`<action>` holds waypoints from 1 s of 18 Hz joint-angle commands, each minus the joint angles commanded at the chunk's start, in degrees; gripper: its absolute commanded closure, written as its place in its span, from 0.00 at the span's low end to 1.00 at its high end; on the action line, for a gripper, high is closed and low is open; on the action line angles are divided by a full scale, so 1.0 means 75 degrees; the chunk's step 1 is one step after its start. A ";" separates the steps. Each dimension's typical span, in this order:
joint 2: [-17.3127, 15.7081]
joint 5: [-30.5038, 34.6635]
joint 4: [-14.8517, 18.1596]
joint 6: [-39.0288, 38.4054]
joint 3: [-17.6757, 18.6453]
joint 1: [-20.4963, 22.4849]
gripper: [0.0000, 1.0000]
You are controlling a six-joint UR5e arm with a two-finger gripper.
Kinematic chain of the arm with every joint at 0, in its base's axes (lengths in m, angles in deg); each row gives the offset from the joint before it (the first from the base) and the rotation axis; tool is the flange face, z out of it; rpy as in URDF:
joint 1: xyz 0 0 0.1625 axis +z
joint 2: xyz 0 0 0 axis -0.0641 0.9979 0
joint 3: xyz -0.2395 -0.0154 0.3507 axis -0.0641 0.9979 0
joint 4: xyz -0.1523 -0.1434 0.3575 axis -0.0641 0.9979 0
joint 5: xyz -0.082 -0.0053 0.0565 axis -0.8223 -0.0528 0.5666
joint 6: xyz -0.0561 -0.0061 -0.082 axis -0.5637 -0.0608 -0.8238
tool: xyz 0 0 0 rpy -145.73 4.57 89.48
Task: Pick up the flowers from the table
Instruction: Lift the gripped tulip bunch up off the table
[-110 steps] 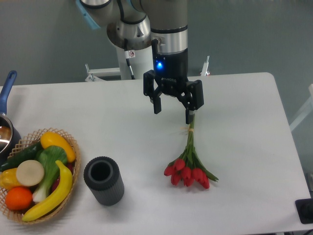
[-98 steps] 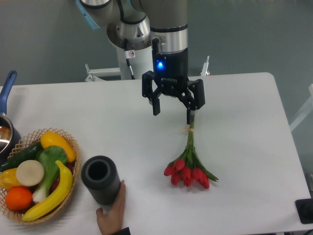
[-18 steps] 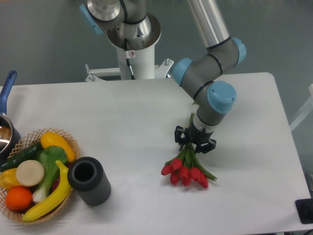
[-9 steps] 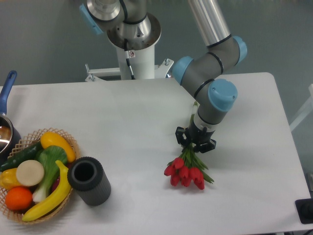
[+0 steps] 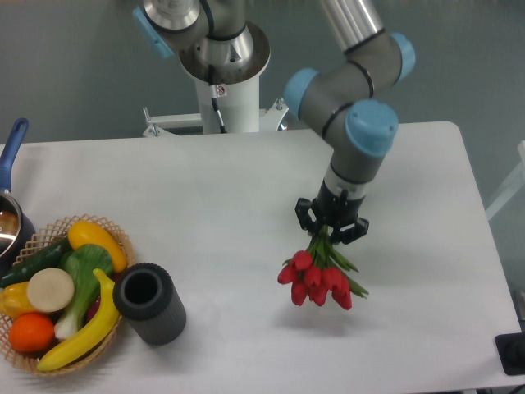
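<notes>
On the tabletop (image 5: 230, 189), a wicker basket (image 5: 123, 246) of fruit and vegetables sits at the left, a cylinder (image 5: 149, 303) just right of it. The flowers (image 5: 318, 277) hang right of centre, under the end effector (image 5: 331, 230).

The bunch of red tulip buds on thin green stems and leaves (image 5: 318, 279) is vivid red at the heads. The black two-finger gripper (image 5: 331, 229) hangs from a silver-grey arm with light blue joint caps (image 5: 371, 129). The large flat tabletop (image 5: 205, 205) is plain white. The ribbed cylindrical cup (image 5: 148, 302) is dark grey. The tan woven wicker basket (image 5: 119, 246) holds yellow, green, orange and cream pieces, perhaps with a little red underneath. At the left edge, a pan handle (image 5: 12, 146) is blue.
</notes>
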 joint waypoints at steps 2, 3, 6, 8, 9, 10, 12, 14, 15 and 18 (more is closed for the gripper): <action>-0.0375 -0.0469 -0.0012 -0.0223 -0.0210 0.0000 0.64; -0.0563 -0.0680 -0.0035 -0.0386 -0.0316 0.0000 0.64; -0.0951 -0.1475 -0.0047 -0.0716 -0.0807 0.0000 0.64; -0.0998 -0.2120 -0.0059 -0.0902 -0.1089 -0.0023 0.64; -0.0987 -0.2355 -0.0059 -0.0962 -0.1218 -0.0024 0.64; -0.0987 -0.2566 -0.0070 -0.0962 -0.1312 -0.0024 0.64; -0.0975 -0.3128 -0.0175 -0.0962 -0.1360 -0.0024 0.64; -0.0975 -0.3749 -0.0351 -0.0927 -0.1220 0.0023 0.64; -0.0952 -0.4077 -0.0421 -0.0927 -0.1219 0.0047 0.64; -0.0963 -0.4549 -0.0481 -0.0950 -0.1208 0.0187 0.64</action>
